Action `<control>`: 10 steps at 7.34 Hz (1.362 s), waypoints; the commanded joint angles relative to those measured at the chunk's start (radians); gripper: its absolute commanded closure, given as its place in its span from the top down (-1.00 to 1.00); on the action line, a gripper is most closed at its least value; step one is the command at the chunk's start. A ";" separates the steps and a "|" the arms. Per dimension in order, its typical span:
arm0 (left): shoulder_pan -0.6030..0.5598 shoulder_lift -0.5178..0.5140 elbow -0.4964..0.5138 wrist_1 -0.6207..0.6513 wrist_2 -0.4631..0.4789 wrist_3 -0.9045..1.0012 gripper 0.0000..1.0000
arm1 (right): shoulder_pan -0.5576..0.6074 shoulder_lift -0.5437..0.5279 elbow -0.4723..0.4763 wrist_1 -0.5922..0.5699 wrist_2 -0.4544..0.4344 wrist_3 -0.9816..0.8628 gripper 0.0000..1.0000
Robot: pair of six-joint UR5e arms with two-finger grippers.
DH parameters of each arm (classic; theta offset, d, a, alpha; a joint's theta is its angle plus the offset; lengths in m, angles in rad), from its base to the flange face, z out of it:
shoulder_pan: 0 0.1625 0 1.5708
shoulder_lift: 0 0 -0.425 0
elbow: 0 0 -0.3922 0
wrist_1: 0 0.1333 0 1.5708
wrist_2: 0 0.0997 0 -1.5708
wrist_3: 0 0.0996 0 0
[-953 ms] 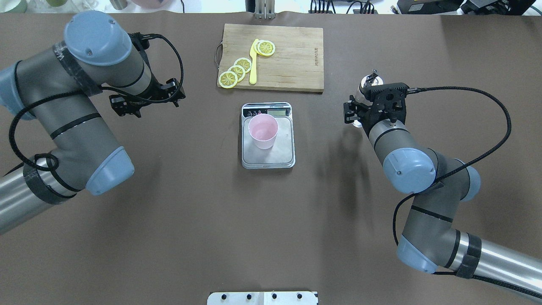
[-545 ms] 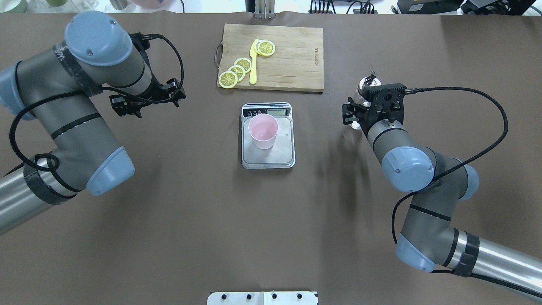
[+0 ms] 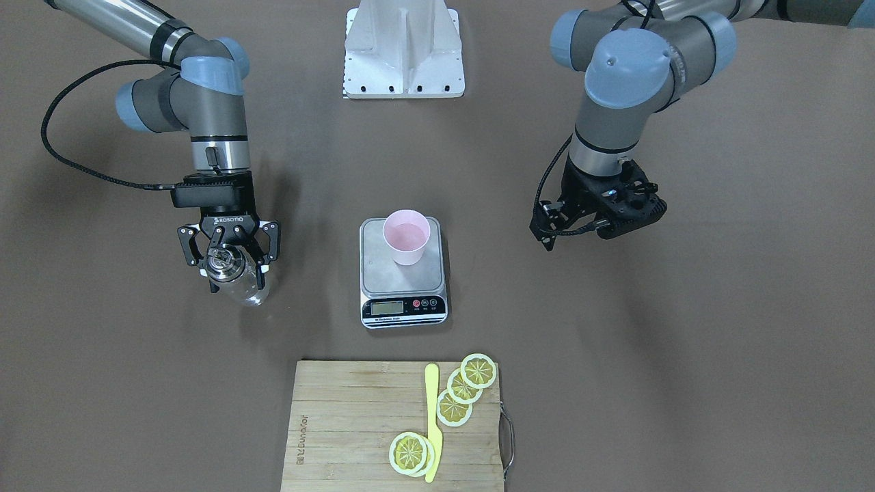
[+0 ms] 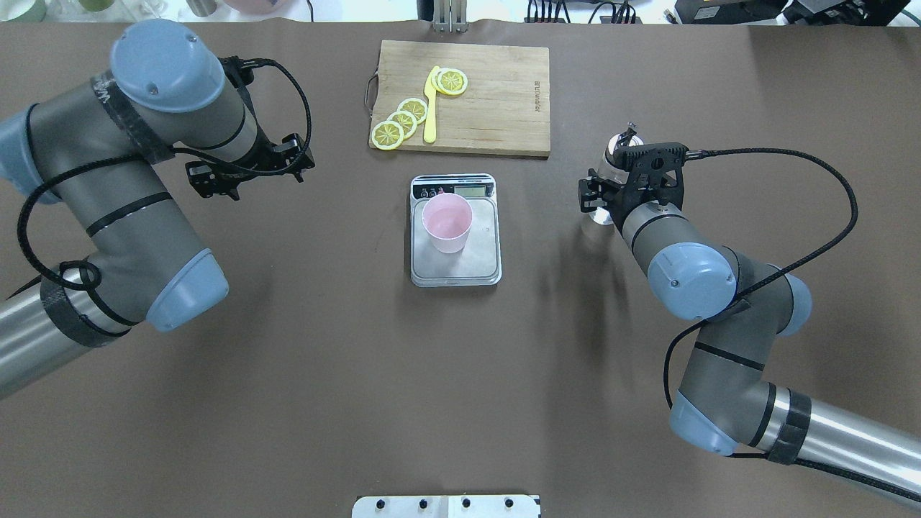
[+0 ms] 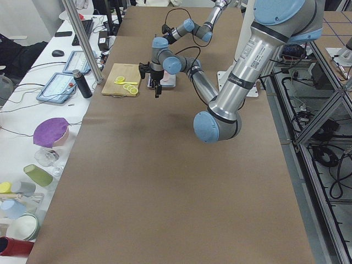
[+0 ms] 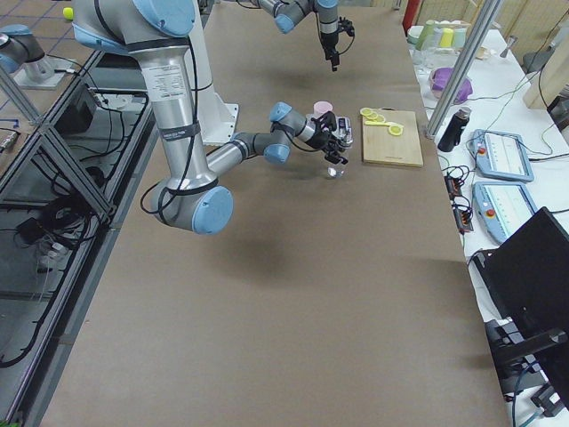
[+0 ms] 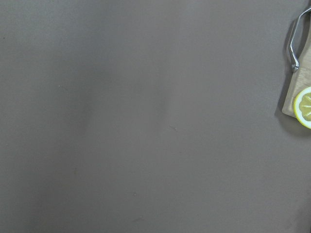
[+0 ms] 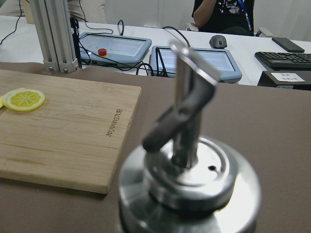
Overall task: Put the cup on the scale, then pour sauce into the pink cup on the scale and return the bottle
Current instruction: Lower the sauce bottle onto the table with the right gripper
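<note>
The pale pink cup (image 4: 447,223) stands upright on the steel platform of the scale (image 4: 468,257), also in the front view: cup (image 3: 407,239), scale (image 3: 383,273). My right gripper (image 4: 608,183) (image 3: 234,270) is shut on the clear glass bottle (image 3: 247,290) to the right of the scale, about a scale's width from it. The bottle's chrome pourer cap (image 8: 189,184) fills the right wrist view and sticks out above the gripper (image 4: 616,147). I cannot tell whether its base touches the table. My left gripper (image 4: 250,171) (image 3: 600,222) hangs open and empty, far left of the scale.
A wooden cutting board (image 4: 496,101) lies behind the scale with lemon slices (image 4: 403,119) and a yellow knife (image 4: 430,104). The board's handle corner shows in the left wrist view (image 7: 297,43). The robot's white base plate (image 4: 446,506) is at the near edge.
My right gripper has moved slightly down, with the bottle in it. The left arm, the cup and the scale have not moved.
</note>
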 commanded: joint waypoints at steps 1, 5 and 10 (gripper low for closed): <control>0.001 0.000 0.004 0.000 0.000 0.002 0.97 | 0.005 0.003 -0.027 0.001 0.015 0.004 -1.00; 0.001 0.000 0.010 0.000 0.002 0.002 0.97 | 0.012 0.010 -0.027 -0.001 0.033 -0.006 -0.31; -0.001 0.000 0.015 -0.002 0.002 0.003 0.97 | 0.015 0.019 0.002 -0.001 0.079 -0.014 1.00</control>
